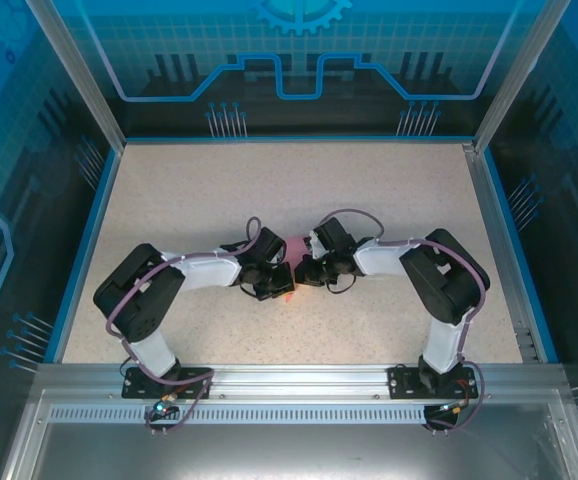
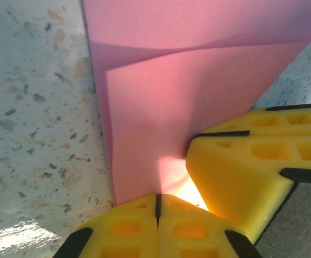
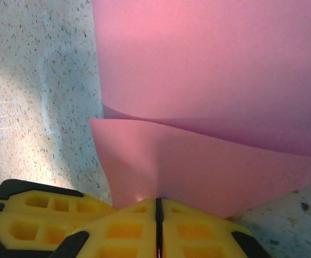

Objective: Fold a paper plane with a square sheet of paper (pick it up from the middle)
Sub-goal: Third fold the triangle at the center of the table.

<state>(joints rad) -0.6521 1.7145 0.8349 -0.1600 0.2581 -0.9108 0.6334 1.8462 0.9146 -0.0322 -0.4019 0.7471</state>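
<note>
The pink sheet of paper [image 2: 188, 80] lies partly folded on the speckled table, one layer over another with a slanting crease. In the top view only a pink bit of the paper [image 1: 296, 245] shows between the two wrists. My left gripper [image 2: 157, 196] is shut, with the sheet's near edge running into its closed tips. My right gripper [image 3: 157, 200] is shut on the paper [image 3: 209, 80] too, a small pucker leading into its jaw line. The two grippers meet at mid-table, left gripper [image 1: 274, 285] beside right gripper [image 1: 304, 272]. The right fingers [image 2: 241, 172] nearly touch the left tips.
The speckled table [image 1: 169, 200] is ringed by a blue rim, with metal posts at the corners and an aluminium rail [image 1: 299, 385] along the near edge. Both forearms angle inward from their bases. The left gripper's fingers [image 3: 37, 215] sit at the lower left of the right wrist view.
</note>
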